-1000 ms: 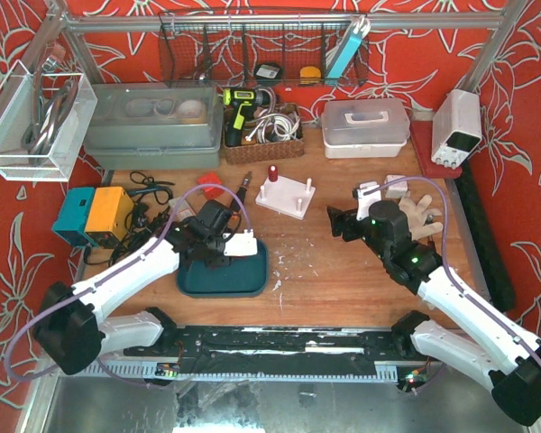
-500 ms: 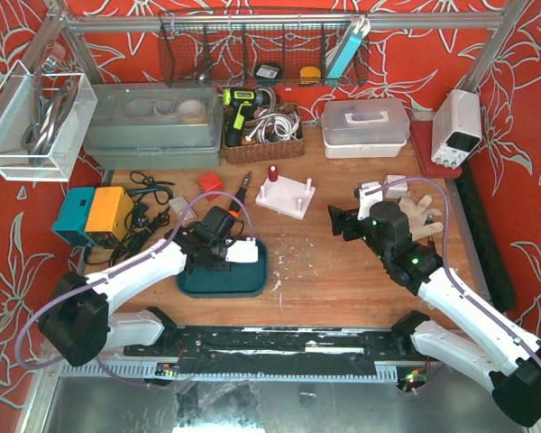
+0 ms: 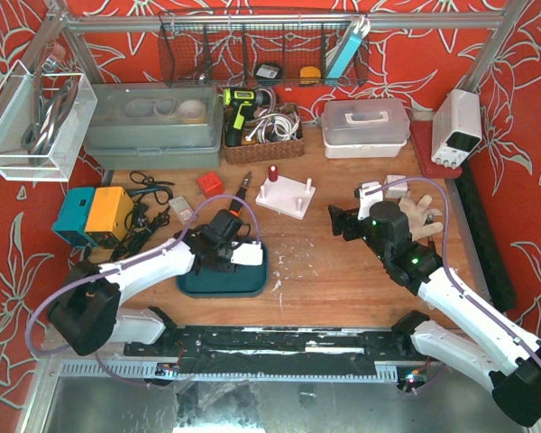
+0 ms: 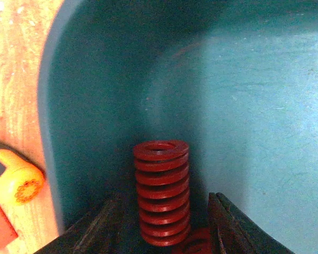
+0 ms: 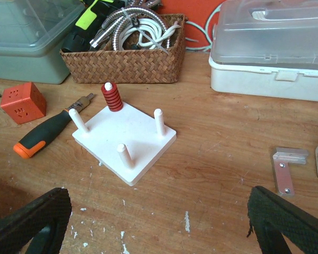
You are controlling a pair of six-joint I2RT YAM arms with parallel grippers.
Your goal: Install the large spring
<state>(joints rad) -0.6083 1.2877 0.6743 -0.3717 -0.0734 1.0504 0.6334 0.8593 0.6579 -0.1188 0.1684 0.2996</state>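
Observation:
A large red spring (image 4: 161, 190) stands upright at the far edge of the teal tray (image 4: 265, 106). My left gripper (image 4: 161, 233) is low in the tray (image 3: 224, 281) and open. Its fingers (image 4: 90, 233) stand on either side of the spring with a gap on each side. The left gripper also shows in the top view (image 3: 218, 255), where the spring is hidden under it. The white peg board (image 5: 124, 138) (image 3: 286, 197) has a small red spring (image 5: 112, 97) on its far peg and three bare pegs. My right gripper (image 5: 159, 211) (image 3: 341, 223) is open and empty, right of the board.
An orange cube (image 5: 23, 102) and a screwdriver (image 5: 50, 129) lie left of the board. A wicker basket (image 5: 124, 58) and a white plastic box (image 5: 270, 53) stand behind it. A metal bracket (image 5: 285, 164) lies to the right. Another red part (image 4: 199, 243) lies beside the spring.
My left gripper has moved down into the tray, coming to stand astride the spring. The right arm has not moved.

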